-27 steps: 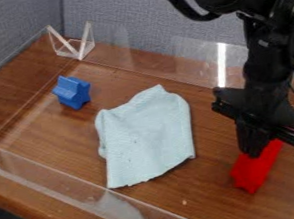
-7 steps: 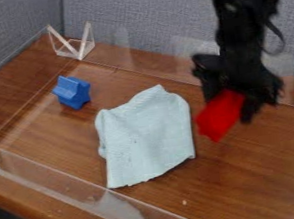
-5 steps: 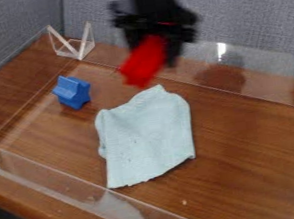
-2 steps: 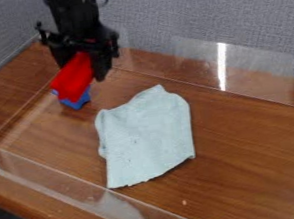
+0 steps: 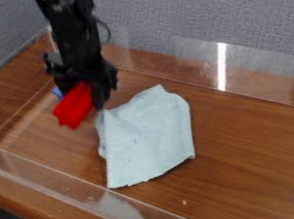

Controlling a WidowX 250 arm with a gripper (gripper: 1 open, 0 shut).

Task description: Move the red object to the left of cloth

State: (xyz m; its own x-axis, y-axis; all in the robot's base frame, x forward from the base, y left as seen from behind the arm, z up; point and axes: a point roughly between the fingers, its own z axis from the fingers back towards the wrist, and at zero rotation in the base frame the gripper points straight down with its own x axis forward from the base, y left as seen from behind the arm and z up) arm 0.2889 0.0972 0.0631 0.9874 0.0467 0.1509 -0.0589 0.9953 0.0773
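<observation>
The red object point(image 5: 72, 110) is a small block hanging low over the wooden table, just off the left edge of the light blue cloth point(image 5: 146, 134). My gripper point(image 5: 80, 90) points straight down and is shut on the block's top. The dark arm rises from it toward the top left. The crumpled cloth lies in the middle of the table. I cannot tell whether the block's underside touches the wood.
A blue block point(image 5: 57, 91) peeks out behind the red one, mostly hidden by it and the gripper. Low clear plastic walls point(image 5: 225, 60) ring the table. Bare wood point(image 5: 254, 139) lies right of the cloth.
The gripper has carried the red block from the right of the cloth, over its far side, to the left, and has now sunk low beside the cloth's left edge.
</observation>
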